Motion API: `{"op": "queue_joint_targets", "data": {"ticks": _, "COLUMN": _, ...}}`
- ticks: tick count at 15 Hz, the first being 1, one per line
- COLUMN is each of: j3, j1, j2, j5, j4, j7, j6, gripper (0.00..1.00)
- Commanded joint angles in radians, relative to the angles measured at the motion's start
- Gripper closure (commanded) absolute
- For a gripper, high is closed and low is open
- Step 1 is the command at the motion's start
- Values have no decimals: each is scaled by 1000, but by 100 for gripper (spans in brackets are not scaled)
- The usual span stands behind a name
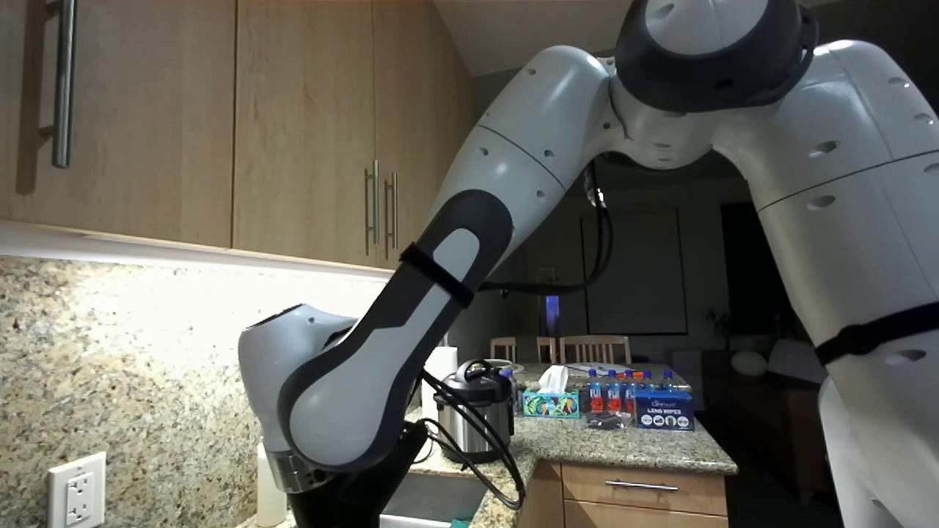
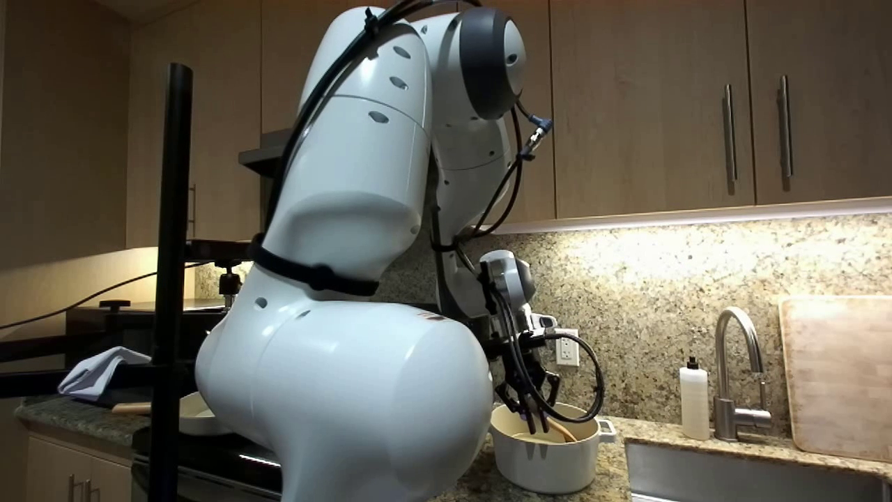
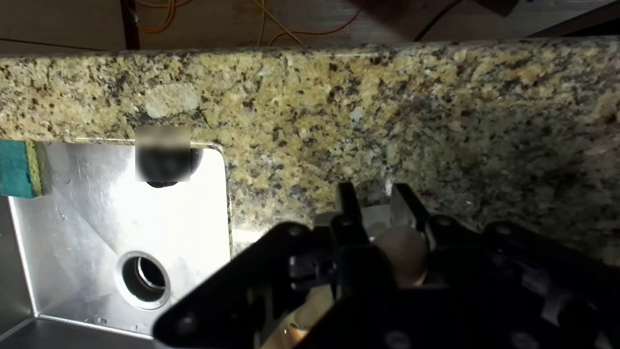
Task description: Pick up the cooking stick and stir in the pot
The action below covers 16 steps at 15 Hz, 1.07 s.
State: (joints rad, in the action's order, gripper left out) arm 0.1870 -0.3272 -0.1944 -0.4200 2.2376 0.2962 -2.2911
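The pale pot (image 2: 547, 466) stands on the counter beside the sink in an exterior view. My gripper (image 2: 538, 424) points down over its opening, fingertips at about rim height. Between the fingers is the wooden cooking stick (image 2: 560, 429), slanting down to the right inside the pot. The wrist view shows the stick's rounded end (image 3: 403, 252) between the two jaws of the gripper (image 3: 373, 190), which are shut on it. Most of the stick's length and the pot's contents are hidden by the gripper. The other exterior picture cuts off the fingers and leaves the pot out.
A steel sink (image 3: 82, 213) with a green sponge (image 3: 17, 169) adjoins the pot. Behind it stand a soap bottle (image 2: 694, 403), a faucet (image 2: 725, 376) and a cutting board (image 2: 836, 376). A steel cooker (image 1: 477, 418) and tissue box (image 1: 550, 404) sit farther along the counter.
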Motion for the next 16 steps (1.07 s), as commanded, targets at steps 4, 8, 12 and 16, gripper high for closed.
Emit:
{"op": "queue_joint_targets", "data": {"ticks": 4, "j3": -12, "j1": -10, "j2": -97, "j5": -14, "j4": -180, "j7": 13, "j6": 142, "gripper": 94}}
{"op": "queue_joint_targets", "data": {"ticks": 8, "j3": -27, "j1": -5, "j2": -126, "j5": 6, "j4": -255, "j7": 30, "j6": 201, "gripper": 94}}
{"op": "queue_joint_targets", "data": {"ticks": 12, "j3": -42, "j1": 10, "j2": -117, "j5": 49, "j4": -270, "j7": 42, "j6": 215, "gripper": 94}}
{"op": "queue_joint_targets", "data": {"ticks": 16, "j3": -56, "j1": 15, "j2": -84, "j5": 83, "j4": -226, "j7": 86, "j6": 200, "gripper": 94}}
